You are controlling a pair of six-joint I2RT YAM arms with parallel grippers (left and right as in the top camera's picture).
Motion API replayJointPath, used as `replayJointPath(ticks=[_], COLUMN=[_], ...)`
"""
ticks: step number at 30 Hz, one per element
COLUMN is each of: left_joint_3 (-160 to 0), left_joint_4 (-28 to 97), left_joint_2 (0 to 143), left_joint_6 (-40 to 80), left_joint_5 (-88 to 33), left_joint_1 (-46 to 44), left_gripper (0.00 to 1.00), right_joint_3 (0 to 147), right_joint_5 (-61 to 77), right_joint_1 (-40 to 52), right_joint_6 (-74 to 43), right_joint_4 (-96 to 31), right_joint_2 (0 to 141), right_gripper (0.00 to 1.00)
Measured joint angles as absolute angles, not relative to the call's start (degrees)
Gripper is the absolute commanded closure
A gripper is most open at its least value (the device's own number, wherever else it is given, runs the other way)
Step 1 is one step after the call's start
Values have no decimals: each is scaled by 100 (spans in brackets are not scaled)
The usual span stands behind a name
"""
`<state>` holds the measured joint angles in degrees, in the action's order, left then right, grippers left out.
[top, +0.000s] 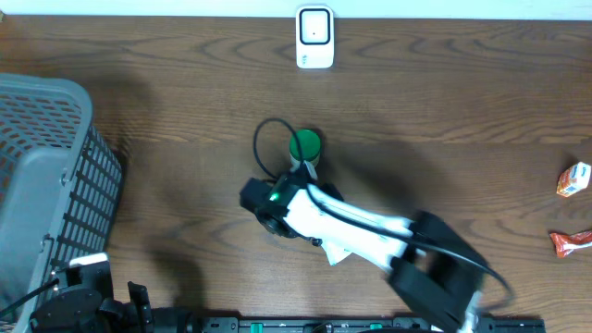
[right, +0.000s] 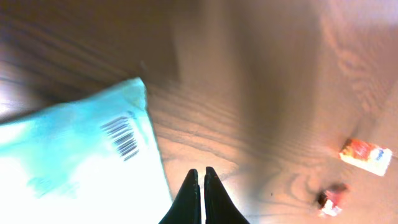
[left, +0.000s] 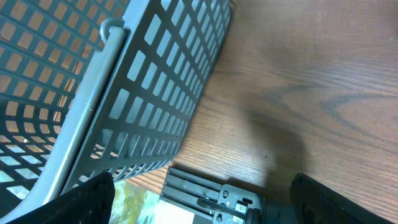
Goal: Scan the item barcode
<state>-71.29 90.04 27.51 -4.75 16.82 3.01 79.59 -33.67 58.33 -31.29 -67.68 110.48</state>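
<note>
While the pouch (right: 74, 168) shows its barcode (right: 124, 138) face-up just beside the right gripper (right: 202, 186), to the left in that wrist view, the step in hand appears to be presenting the code to the scanner (top: 314, 37), which stands well apart at the far edge of the table (top: 462, 102), approx. ctr. Right gripper fingers are pressed together w/ nothing visibly between them; whether they nip the pouch edge cannot be told. Recommend: grip a margin clear of the bars, keep the film flat w/ no crease across the code, and turn the printed face square to the scanner window. Watch glare, as the pouch reads washed out. Left gripper (left: 202, 186) hangs spread wide and empty beside the basket (left: 155, 93), not involved. Hidden/unclear: overhead, the right arm covers most of the pouch; a green round obj. (top: 305, 145) near the wrist cannot be identified; a small carton (top: 573, 178) and a packet (top: 569, 242) at the right edge are too small to read.
</note>
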Motion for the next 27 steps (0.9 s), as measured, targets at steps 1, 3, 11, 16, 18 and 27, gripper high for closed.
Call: replayJointPath(ticks=[1, 3, 11, 16, 18, 27], left_joint_3=[-7129, -7129, -7129, -7129, -7129, -7129], left_joint_4=[9004, 9004, 9004, 9004, 9004, 9004], left_joint_2=[2751, 2751, 2751, 2751, 2751, 2751], left_joint_6=[-475, -475, -475, -475, -475, -475], left_joint_5=[1682, 1682, 1684, 1682, 1682, 1682], left_joint_1=[301, 301, 301, 301, 301, 301], left_gripper=[10, 10, 10, 10, 10, 10], right_joint_3=[8049, 8152, 7404, 6711, 6554, 6274], right_joint_5=[-3221, -2786, -644, -148, -75, -567], right_joint_1=[5867, 5948, 6020, 6036, 6036, 5568], right_joint_6=[-3083, -2985, -2941, -3170, -3291, -3778], right_joint_4=[-6681, -6473, -5708, -5717, -5712, -5452], right_joint_2=[10803, 10357, 10248, 10357, 10357, 10357], right_gripper=[99, 99, 99, 99, 99, 99])
